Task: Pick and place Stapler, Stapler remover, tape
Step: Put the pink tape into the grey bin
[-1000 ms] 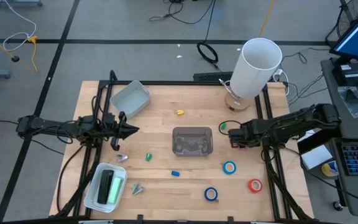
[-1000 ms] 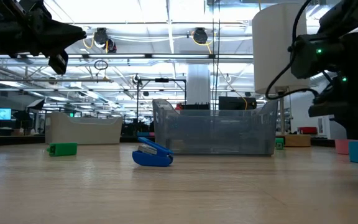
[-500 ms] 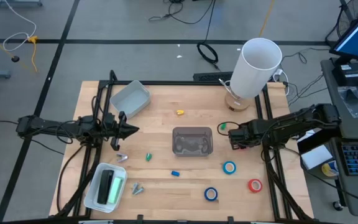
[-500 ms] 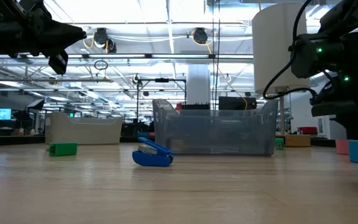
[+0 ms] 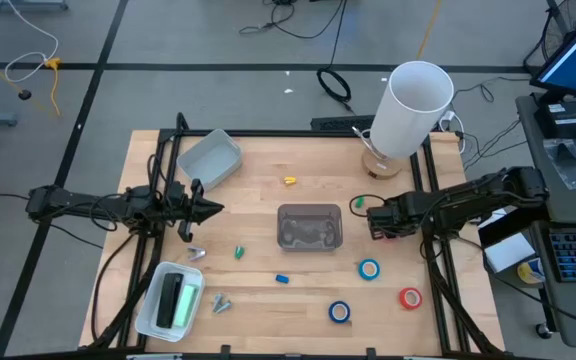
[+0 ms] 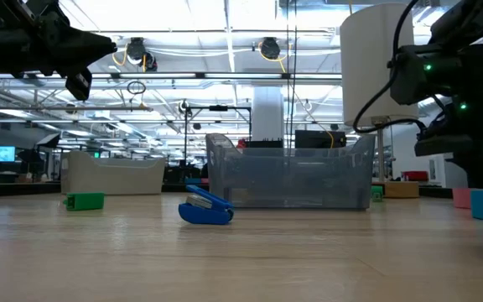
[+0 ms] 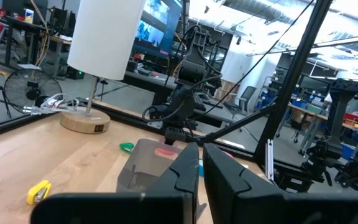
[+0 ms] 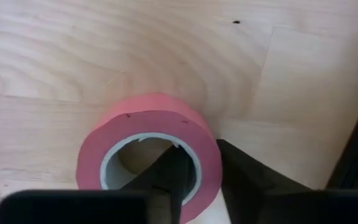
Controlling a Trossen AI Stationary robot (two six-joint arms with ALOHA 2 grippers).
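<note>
The right pincer [image 8: 194, 180] sits low at the desk's [image 5: 268, 200] right side, its fingers straddling the wall of a pinkish-red tape roll [image 8: 148, 152], one inside the ring and one outside. Three more rolls lie near the front right: two blue [image 5: 369, 268] [image 5: 340, 312], one red [image 5: 410, 297]. The left pincer [image 5: 208, 208] hovers closed over the left side.

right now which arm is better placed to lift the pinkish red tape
Right. The right gripper already has one finger through the centre of the pinkish red tape and one outside its wall. The left gripper hovers far across the table.
</note>
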